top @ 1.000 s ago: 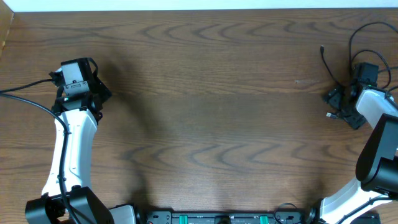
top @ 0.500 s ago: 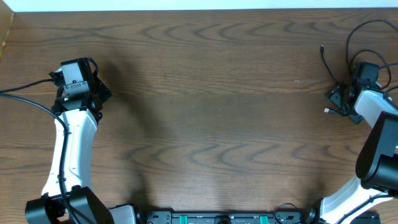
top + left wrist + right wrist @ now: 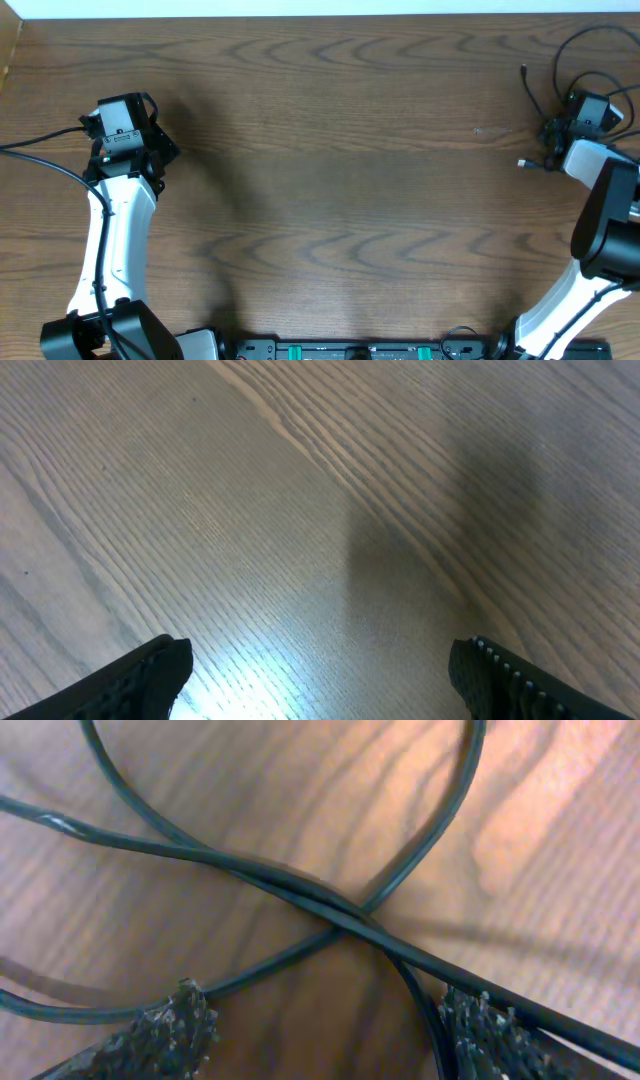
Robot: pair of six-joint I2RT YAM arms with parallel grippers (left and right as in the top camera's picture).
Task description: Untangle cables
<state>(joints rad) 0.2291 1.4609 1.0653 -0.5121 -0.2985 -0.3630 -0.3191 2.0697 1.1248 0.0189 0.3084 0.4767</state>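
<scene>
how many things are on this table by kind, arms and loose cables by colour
white and black robot arms: 2 (left, right)
thin black flexible cable: 1, apparently one cord looped over itself
white cable: 0 that can be made out
total: 3

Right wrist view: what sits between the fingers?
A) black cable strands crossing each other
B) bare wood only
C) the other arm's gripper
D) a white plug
A: strands of the black cable cross one another on the wood, just ahead of the gap of the right gripper. Nothing white shows there.
</scene>
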